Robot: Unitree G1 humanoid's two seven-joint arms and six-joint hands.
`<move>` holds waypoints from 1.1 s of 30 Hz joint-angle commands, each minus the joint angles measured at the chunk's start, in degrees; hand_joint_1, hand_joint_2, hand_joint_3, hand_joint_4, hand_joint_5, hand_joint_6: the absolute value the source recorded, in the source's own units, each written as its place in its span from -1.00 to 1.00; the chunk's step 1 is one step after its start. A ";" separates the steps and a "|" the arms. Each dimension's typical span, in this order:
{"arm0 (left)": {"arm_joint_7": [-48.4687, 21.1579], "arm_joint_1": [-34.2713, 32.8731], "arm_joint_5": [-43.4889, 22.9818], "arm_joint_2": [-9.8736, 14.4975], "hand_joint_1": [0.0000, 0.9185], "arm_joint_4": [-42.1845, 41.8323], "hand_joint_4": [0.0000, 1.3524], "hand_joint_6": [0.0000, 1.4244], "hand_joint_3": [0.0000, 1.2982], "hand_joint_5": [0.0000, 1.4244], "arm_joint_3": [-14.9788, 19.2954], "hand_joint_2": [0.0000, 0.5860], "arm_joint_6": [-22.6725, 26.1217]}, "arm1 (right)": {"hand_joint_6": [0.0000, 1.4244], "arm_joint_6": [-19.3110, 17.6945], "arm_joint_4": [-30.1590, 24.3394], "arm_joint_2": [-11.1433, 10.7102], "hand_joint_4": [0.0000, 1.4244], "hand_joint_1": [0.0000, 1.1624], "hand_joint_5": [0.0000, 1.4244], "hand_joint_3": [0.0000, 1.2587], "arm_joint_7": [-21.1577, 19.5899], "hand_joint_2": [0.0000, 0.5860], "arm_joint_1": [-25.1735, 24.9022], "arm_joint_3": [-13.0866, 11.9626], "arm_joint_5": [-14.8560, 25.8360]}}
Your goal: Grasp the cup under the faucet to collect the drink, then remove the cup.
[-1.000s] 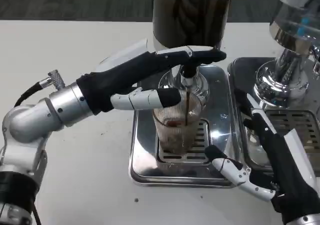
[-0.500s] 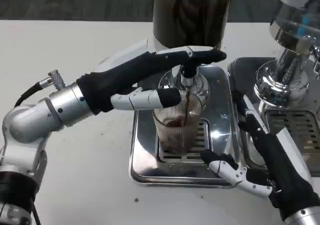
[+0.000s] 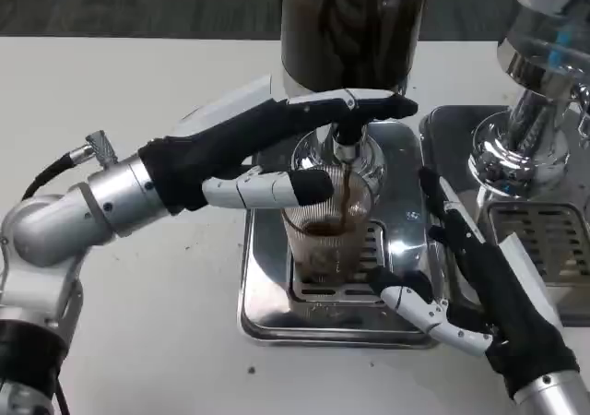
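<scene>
**Mia:** Where is the cup?

**Ben:** The clear ribbed cup (image 3: 330, 240) stands on the slotted grate of the shiny drip tray (image 3: 267, 314), right under the faucet (image 3: 347, 143). A thin brown stream runs from the faucet into it, and brown drink fills the cup about halfway.

**Mia:** What is the left hand doing?

**Ben:** The left hand (image 3: 267, 148) reaches in from the left. Its long top fingers lie over the faucet handle and press on it. A lower finger points at the cup's rim, just beside it. I cannot tell if it touches the glass. The hand holds nothing.

**Mia:** And the right hand?

**Ben:** The right hand (image 3: 479, 286) sits low on the right, by the edge of the tray. Its fingers are spread wide. One white and black finger stretches toward the bottom of the cup, near it but apart. Nothing is in that hand.

**Mia:** What is the big dark thing up top?

**Ben:** That is the drink tank (image 3: 352, 23), tall and dark brown, standing above the faucet.

**Mia:** Is there more?

**Ben:** Yes. A second dispenser (image 3: 544, 55) with a shiny base stands on the right, over its own tray with a grate (image 3: 544, 240). Everything stands on the white surface (image 3: 138, 83).
</scene>
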 commanded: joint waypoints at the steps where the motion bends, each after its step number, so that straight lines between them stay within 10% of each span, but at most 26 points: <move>1: -1.71 1.86 1.20 0.54 -1.00 -1.00 -0.81 -0.94 -0.69 -0.82 -1.59 -0.71 0.10 | -0.87 -0.19 1.41 0.19 -0.98 0.10 -0.96 -0.96 0.53 -0.25 -1.51 0.25 0.34; 33: 1.42 1.57 4.47 3.23 -1.00 -0.98 -0.81 -0.94 -0.68 -0.82 -2.60 -0.71 -2.62 | -0.88 -0.43 7.49 1.40 -0.98 0.10 -0.97 -0.93 0.87 -0.23 -8.42 1.14 0.14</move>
